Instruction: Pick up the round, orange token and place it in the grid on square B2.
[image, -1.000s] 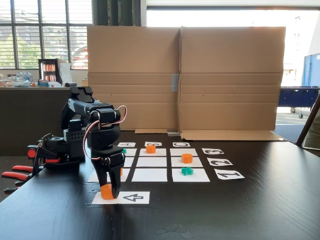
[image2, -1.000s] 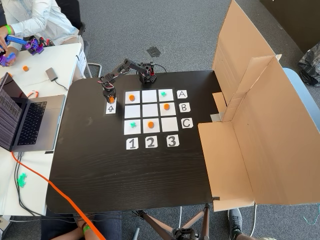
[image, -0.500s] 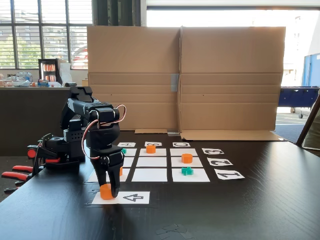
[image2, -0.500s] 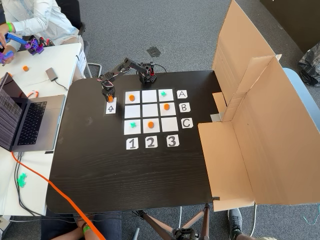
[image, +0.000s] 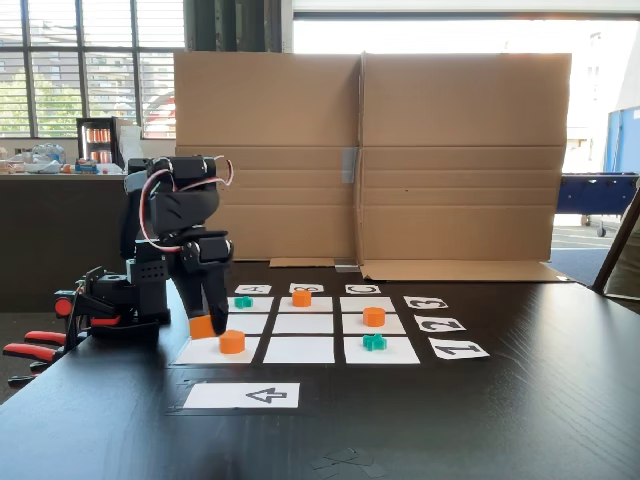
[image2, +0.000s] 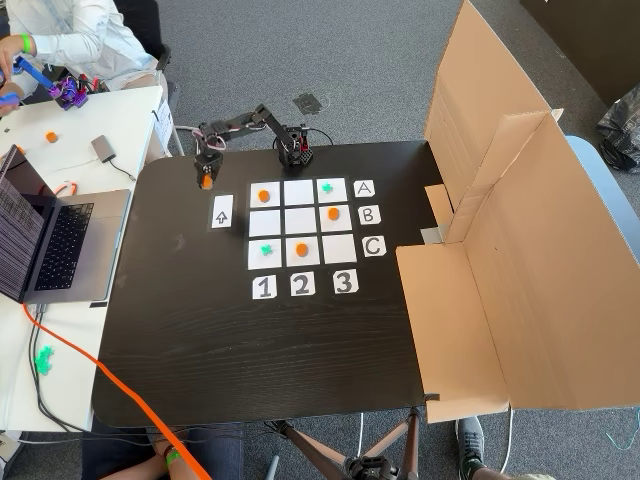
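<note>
Tool (image: 203, 322) with orange token (image: 201, 326) above dark table (image: 480, 420)

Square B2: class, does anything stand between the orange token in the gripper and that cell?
Yes: another orange token on square A1 lies near the straight line from the held token to empty B2.

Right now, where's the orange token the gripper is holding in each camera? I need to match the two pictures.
A fixed view, low and from the front: the held orange token is left of centre between the gripper's tips, lifted off the table.
A fixed view, from high up: the held orange token is upper left, under the gripper.
Shared landmark: the arrow card.
</note>
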